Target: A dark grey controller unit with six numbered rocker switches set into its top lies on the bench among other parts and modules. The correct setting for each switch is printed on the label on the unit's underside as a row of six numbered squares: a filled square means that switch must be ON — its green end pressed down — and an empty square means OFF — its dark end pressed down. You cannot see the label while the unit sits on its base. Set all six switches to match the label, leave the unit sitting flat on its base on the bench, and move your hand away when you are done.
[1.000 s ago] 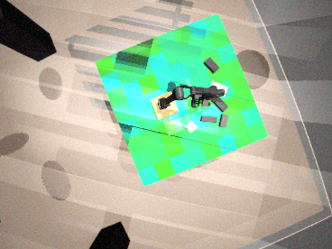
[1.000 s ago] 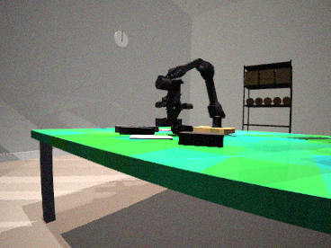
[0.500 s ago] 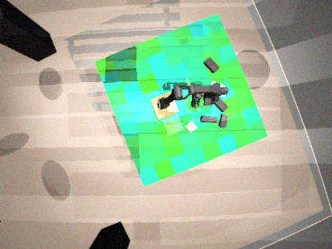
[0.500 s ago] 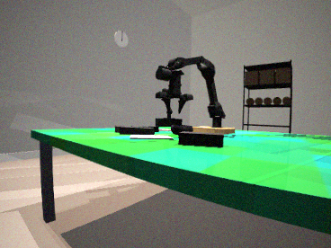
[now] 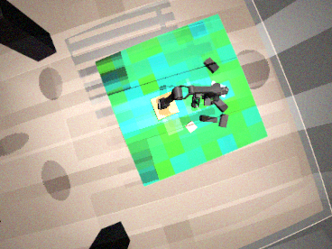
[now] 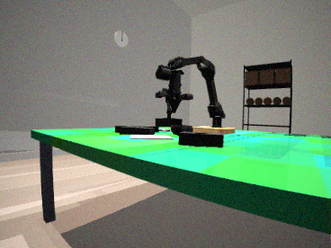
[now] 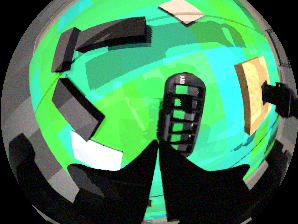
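The dark grey controller unit [image 7: 196,112] [image 5: 193,99] stands with its switch side up, right of centre in the wrist view, its ON mark at the far end. Green shows on the left part of the first and third switches from that mark and on lower ones; the second shows a narrower green patch there. The nearest switches are small and partly shaded, so their settings are unclear. The label underneath is hidden. My gripper [image 7: 157,143] [image 6: 169,117] is shut with nothing in it. Its tips appear beside the unit's near left corner; whether they touch it I cannot tell.
Dark modules [image 7: 114,34] [image 7: 64,50] [image 7: 77,110] lie left of the unit in the wrist view. A white card [image 7: 97,151] lies near them, and a pale tile [image 7: 182,11] [image 5: 191,126] beyond. The arm's base stands on a wooden plate [image 7: 254,82] [image 5: 158,115]. Another dark block [image 5: 211,65] lies apart.
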Robot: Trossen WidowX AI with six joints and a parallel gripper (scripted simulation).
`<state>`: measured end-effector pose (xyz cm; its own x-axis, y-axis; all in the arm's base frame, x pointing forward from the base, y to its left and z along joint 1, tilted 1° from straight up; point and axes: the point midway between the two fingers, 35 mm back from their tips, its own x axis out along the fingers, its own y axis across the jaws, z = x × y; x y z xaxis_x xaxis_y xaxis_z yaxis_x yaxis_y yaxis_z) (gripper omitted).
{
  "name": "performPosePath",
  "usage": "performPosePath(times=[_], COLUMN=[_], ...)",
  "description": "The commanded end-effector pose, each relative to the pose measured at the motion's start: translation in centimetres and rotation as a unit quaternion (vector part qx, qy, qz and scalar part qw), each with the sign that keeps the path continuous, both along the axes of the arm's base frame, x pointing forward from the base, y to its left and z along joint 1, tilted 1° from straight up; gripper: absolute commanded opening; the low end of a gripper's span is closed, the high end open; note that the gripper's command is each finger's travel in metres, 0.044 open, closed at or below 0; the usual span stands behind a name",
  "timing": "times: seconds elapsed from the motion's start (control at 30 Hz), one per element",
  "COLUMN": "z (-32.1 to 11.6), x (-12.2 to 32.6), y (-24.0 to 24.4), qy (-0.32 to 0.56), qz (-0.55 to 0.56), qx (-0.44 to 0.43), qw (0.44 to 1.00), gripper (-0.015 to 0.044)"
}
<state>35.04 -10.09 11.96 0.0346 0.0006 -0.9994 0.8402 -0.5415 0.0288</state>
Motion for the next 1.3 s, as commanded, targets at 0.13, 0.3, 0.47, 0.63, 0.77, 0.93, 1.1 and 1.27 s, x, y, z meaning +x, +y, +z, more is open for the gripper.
performPosePath(times=[0.13,0.3,0.47,0.63,0.77,0.93,1.1,1.27], z=[0.1,0.0,0.0,0.0,0.0,2.9,7.7,7.9], x=[0.0,0.0,0.0,0.0,0.0,0.1,-0.4,-0.4], y=[0.0,0.0,0.0,0.0,0.0,-0.1,0.0,0.0], qy=[0.000,0.000,0.000,0.000,0.000,0.000,0.000,0.000], qz=[0.001,0.000,0.000,0.000,0.000,0.000,0.000,0.000], qx=[0.000,0.000,0.000,0.000,0.000,0.000,0.000,0.000], qw=[1.000,1.000,1.000,1.000,1.000,1.000,1.000,1.000], gripper=[0.0000,0.0105,0.0236,0.0368,0.0440,0.0335,0.0204,0.0072])
